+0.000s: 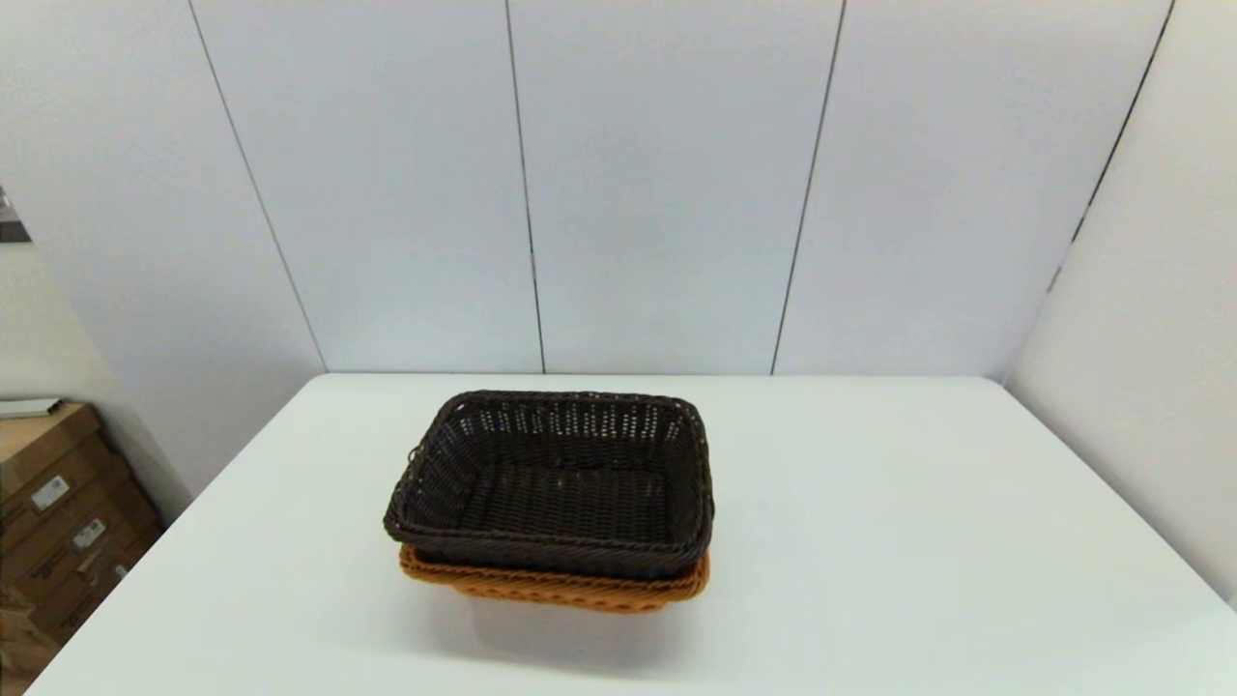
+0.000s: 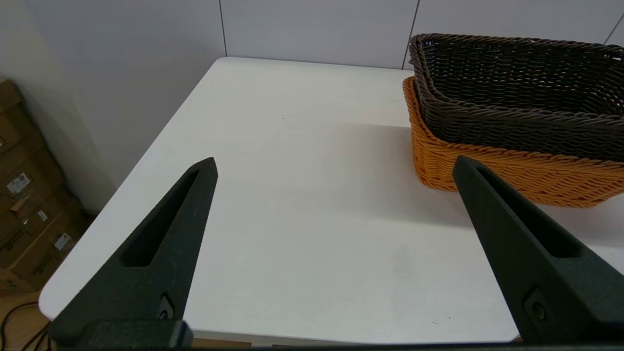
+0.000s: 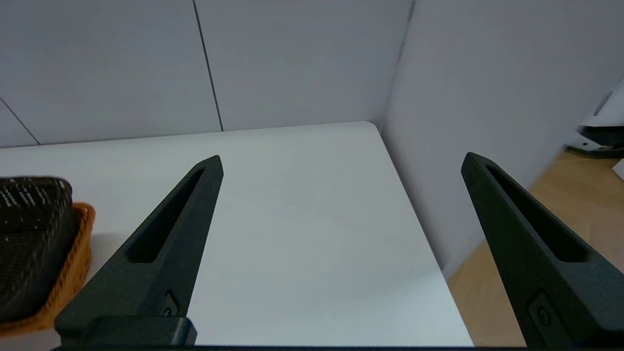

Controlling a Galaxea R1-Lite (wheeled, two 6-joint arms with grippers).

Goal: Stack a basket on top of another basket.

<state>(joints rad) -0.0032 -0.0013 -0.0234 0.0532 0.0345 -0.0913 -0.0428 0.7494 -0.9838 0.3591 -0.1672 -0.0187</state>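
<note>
The dark brown basket [image 1: 551,483] sits nested inside the orange-tan basket [image 1: 560,587] near the middle of the white table [image 1: 870,541]; only the tan rim and lower wall show under it. In the left wrist view the dark basket [image 2: 516,92] rests in the tan one [image 2: 487,165], off to one side of my left gripper [image 2: 334,163], which is open and holds nothing. My right gripper [image 3: 341,163] is open too, over bare table, with the dark basket [image 3: 29,234] and tan basket [image 3: 73,263] at the edge of its view. Neither arm shows in the head view.
White wall panels [image 1: 618,184] close off the table's back and right side. Cardboard boxes [image 1: 58,512] stand on the floor past the left edge. A wooden floor [image 3: 560,209] lies beyond the right edge.
</note>
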